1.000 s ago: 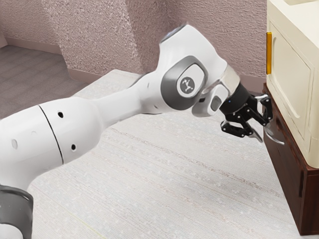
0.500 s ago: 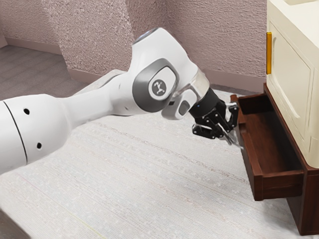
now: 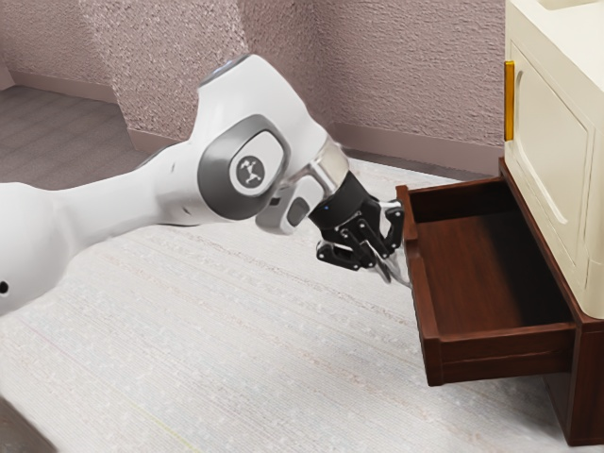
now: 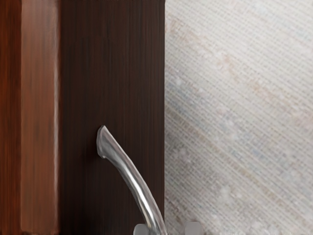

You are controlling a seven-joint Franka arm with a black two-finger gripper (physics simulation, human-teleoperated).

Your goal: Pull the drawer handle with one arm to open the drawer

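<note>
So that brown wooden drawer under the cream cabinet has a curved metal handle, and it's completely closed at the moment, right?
Not closed: the exterior view shows the brown wooden drawer standing open under the cream cabinet. Its handle is indeed curved metal.

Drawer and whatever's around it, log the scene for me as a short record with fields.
drawer: dark wood, pulled out, interior visible
handle: curved silvery metal, on the drawer's front
gripper: closed on the handle, which runs between its fingers
base: dark wood, housing the drawer
above base: cream cabinet with yellow strip
surface below: pale, faintly streaked
</note>
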